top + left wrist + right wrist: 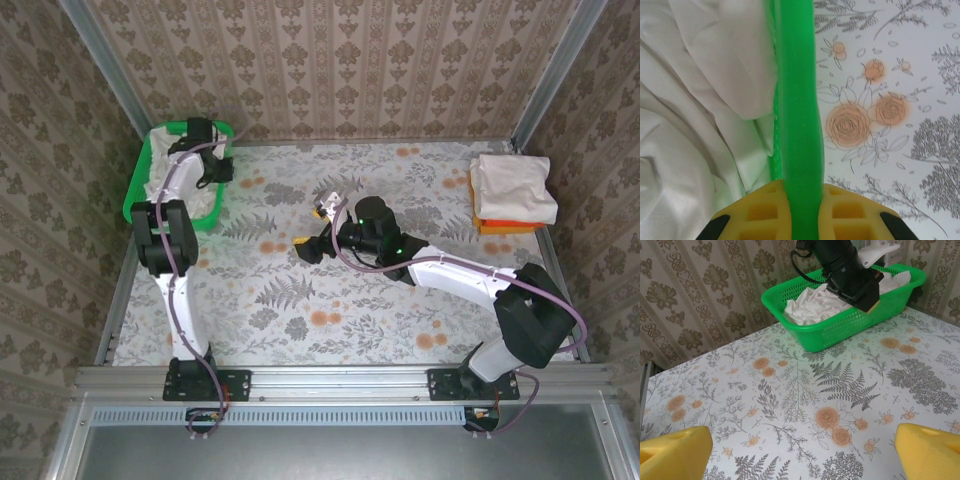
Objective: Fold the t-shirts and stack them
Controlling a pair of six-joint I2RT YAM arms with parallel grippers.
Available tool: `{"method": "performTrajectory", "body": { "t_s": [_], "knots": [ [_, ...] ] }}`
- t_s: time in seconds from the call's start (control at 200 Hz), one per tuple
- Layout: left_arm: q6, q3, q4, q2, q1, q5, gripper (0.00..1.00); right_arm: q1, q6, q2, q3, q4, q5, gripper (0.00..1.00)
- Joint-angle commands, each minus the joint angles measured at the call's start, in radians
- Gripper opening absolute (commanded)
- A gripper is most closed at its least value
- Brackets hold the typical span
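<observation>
Basket (840, 332) of green mesh at far left corner of table (400, 320), crumpled off-white t-shirts (810, 307) heaped inside. Left jaws clenched on basket's right-hand rim, just beside the cloth. Right jaws spread wide, grasping nothing, above bare table well right of basket. Farther right of basket, folded white t-shirt (512, 188) stacked on orange t-shirt (490, 226).

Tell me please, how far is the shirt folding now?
Done: an off-white shirt lies folded on an orange shirt at the far right corner. In hand: the left claw grips the green basket by its rim; the right claw is open, empty. Left: crumpled shirts in the basket.
</observation>
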Motion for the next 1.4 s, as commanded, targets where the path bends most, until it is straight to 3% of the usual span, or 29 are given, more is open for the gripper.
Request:
{"method": "performTrajectory", "body": {
  "t_s": [0.0, 0.225, 0.43, 0.7, 0.86, 0.975, 1.08, 1.395],
  "knots": [
    [0.029, 0.085, -0.026, 0.073, 0.005, 0.065, 0.0, 0.007, 0.0, 0.014, 0.025, -0.006, -0.011, 0.96],
    [-0.023, 0.177, -0.036, 0.128, 0.0, 0.04, 0.01, 0.007, -0.009, 0.009, 0.023, -0.023, -0.003, 0.96],
    [-0.044, 0.109, 0.018, 0.03, -0.023, 0.031, 0.43, 0.009, -0.008, -0.01, 0.011, -0.026, 0.005, 0.96],
    [-0.078, -0.123, 0.159, -0.26, -0.033, -0.043, 0.71, 0.015, -0.015, -0.01, 0.009, -0.013, -0.005, 0.97],
    [-0.119, -0.259, 0.17, -0.408, -0.002, -0.17, 0.99, 0.02, -0.015, 0.002, 0.021, -0.003, -0.021, 0.97],
    [-0.163, -0.35, 0.187, -0.48, 0.047, -0.225, 1.0, 0.02, -0.018, 0.006, 0.022, 0.003, -0.031, 0.97],
    [-0.217, -0.399, 0.184, -0.488, 0.108, -0.209, 1.0, 0.019, -0.022, 0.006, 0.022, 0.001, -0.04, 0.97],
    [-0.34, -0.321, 0.099, -0.301, 0.179, -0.143, 0.93, 0.02, -0.024, 0.003, 0.015, -0.01, -0.045, 0.97]
  ]
}}
